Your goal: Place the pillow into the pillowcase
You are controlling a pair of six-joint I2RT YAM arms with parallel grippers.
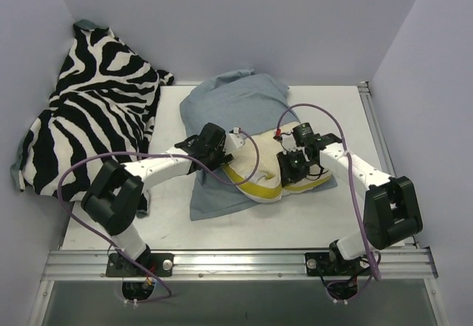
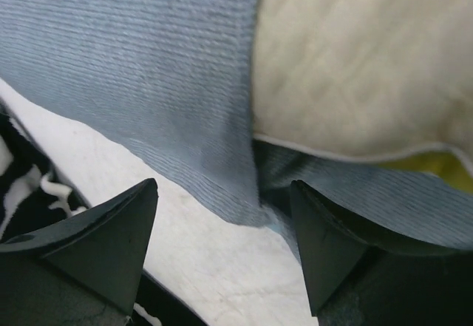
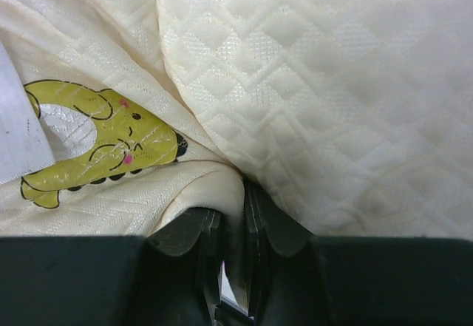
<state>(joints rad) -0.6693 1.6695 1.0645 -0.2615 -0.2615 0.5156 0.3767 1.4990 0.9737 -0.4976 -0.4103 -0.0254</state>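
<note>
The grey-blue pillowcase (image 1: 236,108) lies mid-table with the cream pillow (image 1: 259,165) at its near end, yellow edge toward me. My left gripper (image 1: 209,147) hovers at the pillow's left side. In the left wrist view it (image 2: 223,185) stands open over the pillowcase's (image 2: 133,67) edge, nothing between the fingers (image 2: 111,245). There the cloth lies both over and under the pillow (image 2: 355,60). My right gripper (image 1: 290,169) sits on the pillow's near right part. In the right wrist view it (image 3: 233,211) is shut on a fold of the pillow (image 3: 332,104), beside a yellow animal mark (image 3: 103,145).
A black-and-white zebra-print cloth (image 1: 89,111) is heaped against the left wall. Pale walls enclose the white table (image 1: 170,222) on three sides. A metal rail (image 1: 236,263) with both arm bases runs along the near edge.
</note>
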